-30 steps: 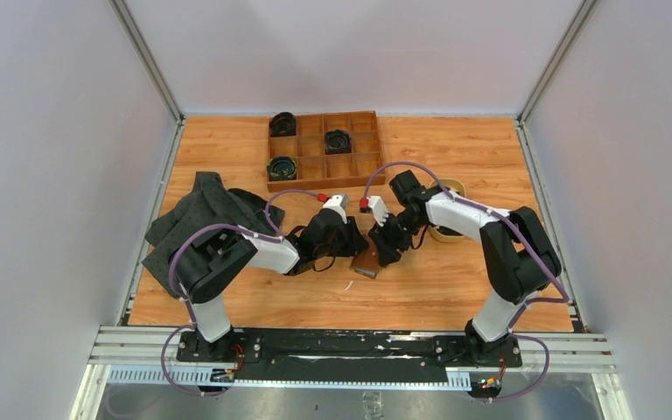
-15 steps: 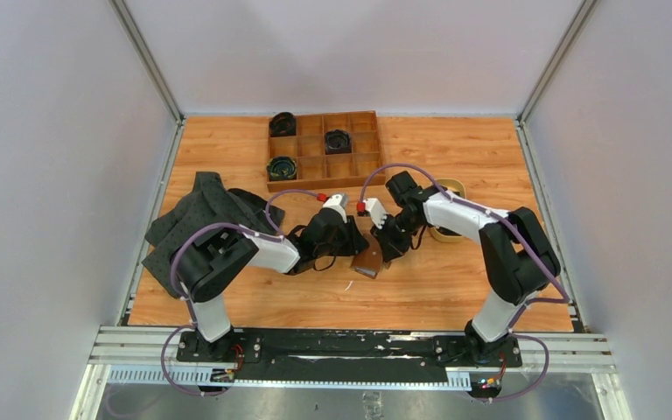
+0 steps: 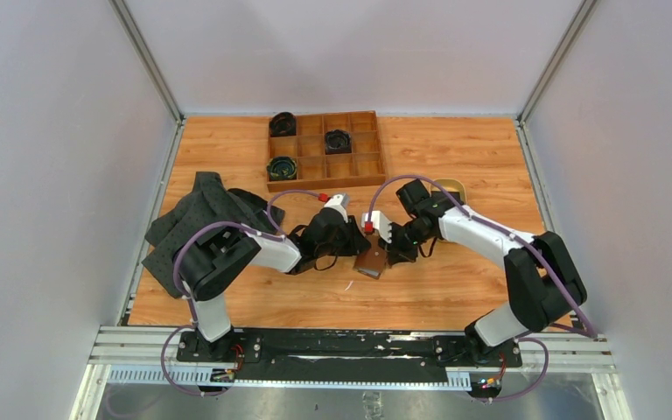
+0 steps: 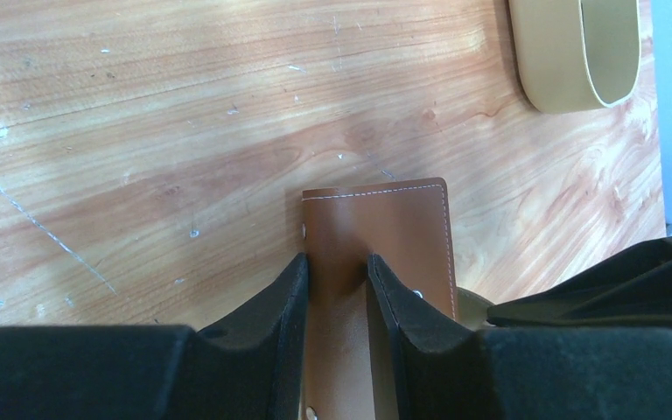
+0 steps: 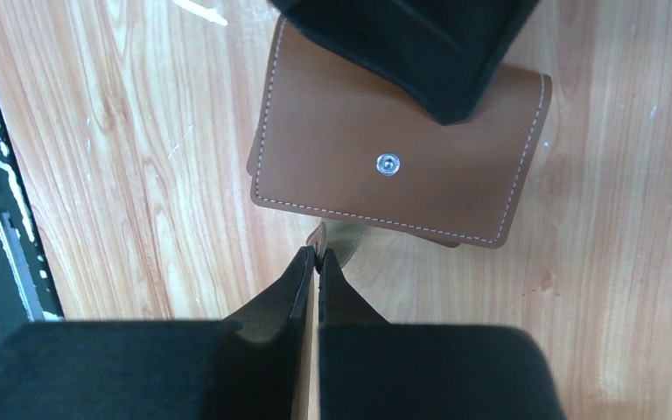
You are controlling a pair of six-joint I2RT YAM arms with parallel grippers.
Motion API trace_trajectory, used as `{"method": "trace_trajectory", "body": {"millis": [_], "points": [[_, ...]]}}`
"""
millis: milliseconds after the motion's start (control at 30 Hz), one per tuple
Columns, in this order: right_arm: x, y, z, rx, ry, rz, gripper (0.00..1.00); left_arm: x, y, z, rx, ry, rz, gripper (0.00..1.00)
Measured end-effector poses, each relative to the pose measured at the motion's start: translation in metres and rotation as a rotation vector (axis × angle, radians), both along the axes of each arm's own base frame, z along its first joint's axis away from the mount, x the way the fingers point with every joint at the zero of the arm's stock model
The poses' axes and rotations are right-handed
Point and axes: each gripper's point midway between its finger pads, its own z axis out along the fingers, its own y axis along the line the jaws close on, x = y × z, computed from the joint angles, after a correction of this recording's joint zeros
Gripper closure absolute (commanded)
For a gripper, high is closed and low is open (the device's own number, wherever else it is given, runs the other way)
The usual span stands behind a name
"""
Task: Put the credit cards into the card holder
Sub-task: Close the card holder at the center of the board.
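The card holder (image 5: 385, 149) (image 3: 371, 261), a brown leather wallet with a round snap stud, lies folded on the table between both grippers. My left gripper (image 4: 337, 262) is shut on one leather leaf of it (image 4: 385, 227). My right gripper (image 5: 318, 254) is shut on a thin brown edge that pokes out past its fingertips at the holder's right side; it looks like another leaf of the holder. An olive-gold sliver (image 5: 352, 238) shows under that edge, and I cannot tell whether it is one of the credit cards. No other card shows.
A tan oval dish (image 4: 577, 52) sits just beyond the holder, partly under the right arm (image 3: 452, 186). A wooden compartment tray (image 3: 325, 150) with dark round items stands at the back. A dark cloth (image 3: 206, 214) lies at the left.
My right gripper has shut from half open at the holder's right edge, and the right arm's elbow has swung outward to the right. The left gripper and the holder have hardly moved.
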Motion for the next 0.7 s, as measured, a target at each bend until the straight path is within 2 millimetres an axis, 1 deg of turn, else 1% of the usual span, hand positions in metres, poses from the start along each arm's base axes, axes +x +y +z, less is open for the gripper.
{"method": "trace_trajectory", "body": {"millis": [233, 333, 467, 567, 700], "points": [[-0.005, 0.0, 0.0, 0.033, -0.073, 0.13, 1.0, -0.001, -0.001, 0.0, -0.003, 0.003, -0.009, 0.77], [-0.006, 0.002, 0.003, 0.053, -0.1, 0.164, 0.99, -0.002, -0.002, 0.0, -0.006, 0.007, -0.017, 0.77], [-0.003, 0.007, 0.008, 0.08, -0.111, 0.176, 0.97, -0.003, -0.005, 0.0, -0.013, 0.014, -0.032, 0.78], [0.003, 0.013, 0.01, 0.09, -0.11, 0.179, 0.96, -0.004, -0.006, 0.0, -0.016, 0.018, -0.035, 0.78], [0.003, 0.017, 0.005, 0.084, -0.088, 0.188, 0.96, -0.005, -0.006, 0.0, -0.02, 0.023, -0.032, 0.78]]}}
